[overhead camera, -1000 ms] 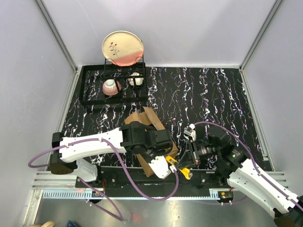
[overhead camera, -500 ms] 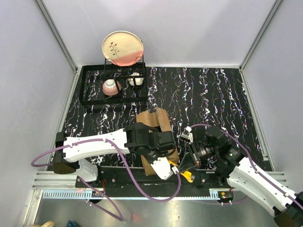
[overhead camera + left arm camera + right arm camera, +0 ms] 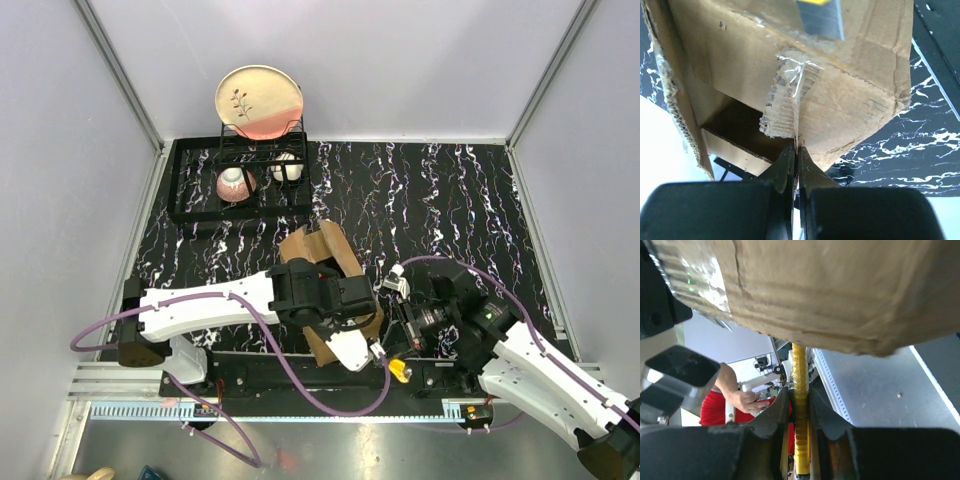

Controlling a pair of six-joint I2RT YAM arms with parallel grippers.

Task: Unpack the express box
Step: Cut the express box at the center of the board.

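Box [image 3: 325,250], brown cardboard, sits at the near middle of the black marbled table [image 3: 450,200], tilted, with its near end hidden under the left arm. One side gapes open in the left wrist view, but the inside is dark and I cannot tell what it holds. Its seam is torn there, with ragged card and bits of clear tape. The left pincer [image 3: 796,160] is below that tear, with its fingers pressed tight together on the thin torn edge of the box. Whether tape or card lies between them is too fine to say. The right pincer [image 3: 799,397] is just to the right of the box and under its near corner. It is clamped on a yellow cutter [image 3: 799,365], which runs up between the fingers to the underside of the box. The cutter's grey blade lies against the taped face at the top of the left wrist view. At the far left of the table stands a black dish rack [image 3: 190,185]. It holds a plate [image 3: 258,100] on edge, a pink bowl [image 3: 235,183] and a white cup [image 3: 287,168]. The rack is well apart from the box and from both pincers.
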